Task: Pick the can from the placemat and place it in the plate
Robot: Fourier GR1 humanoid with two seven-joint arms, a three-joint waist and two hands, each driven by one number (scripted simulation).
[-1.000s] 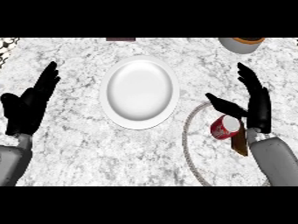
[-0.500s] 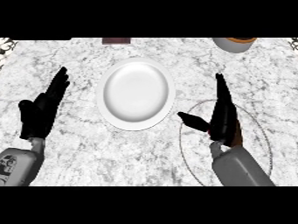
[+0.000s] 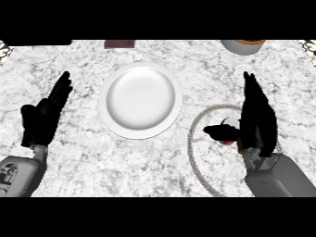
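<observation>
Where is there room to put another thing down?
Bare counter lies below the plate, between the left hand and the placemat. The plate is bare too. The placemat is crowded: the right hand covers the can.

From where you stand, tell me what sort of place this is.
Likely a kitchen or dining counter: a marble-patterned countertop, a white plate in the middle, and a round placemat to its right.

A single head view looks steeply down on the marble counter [image 3: 153, 166] from above the robot. Both forearms enter from the near edge, left hand [image 3: 42, 115] at left, right hand [image 3: 256, 115] at right.
</observation>
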